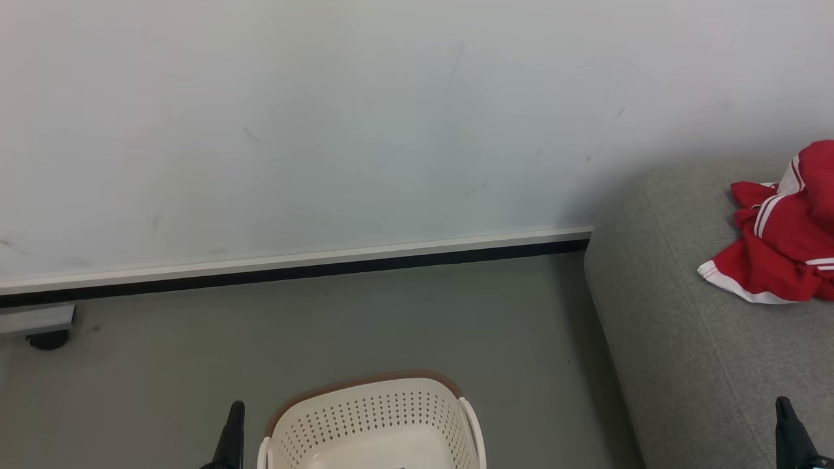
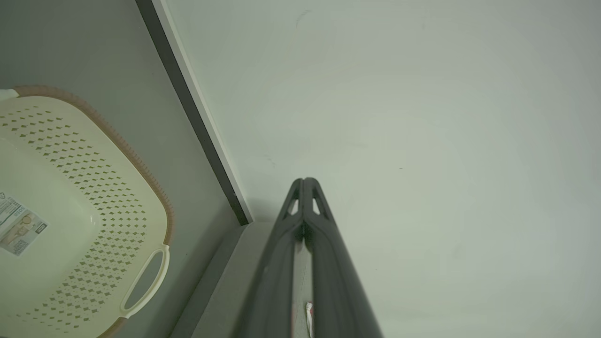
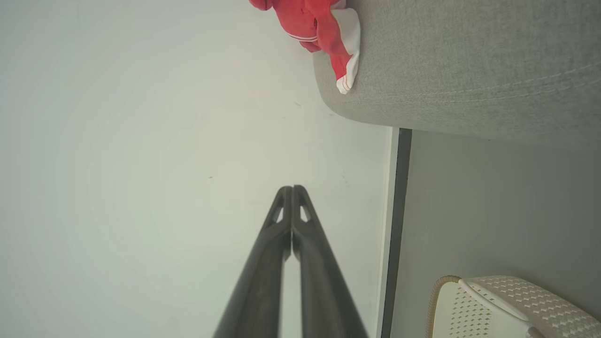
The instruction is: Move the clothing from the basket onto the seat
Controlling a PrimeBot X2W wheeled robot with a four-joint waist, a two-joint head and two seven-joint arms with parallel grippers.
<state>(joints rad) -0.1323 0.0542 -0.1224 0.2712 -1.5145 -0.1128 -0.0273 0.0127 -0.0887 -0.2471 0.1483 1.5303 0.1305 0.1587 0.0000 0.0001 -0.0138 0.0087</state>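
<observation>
My left claw [image 2: 304,181] and right claw [image 3: 292,188] are both clenched, tips pressed together. The red clothing [image 1: 782,254] lies on the grey seat [image 1: 677,339] at the frame's right. The basket [image 1: 371,417] stands on the floor [image 1: 326,326], bottom centre.

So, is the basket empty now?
Empty, as far as it shows: in the left wrist view the basket holds just its paper label, and the clothing lies on the seat.
</observation>
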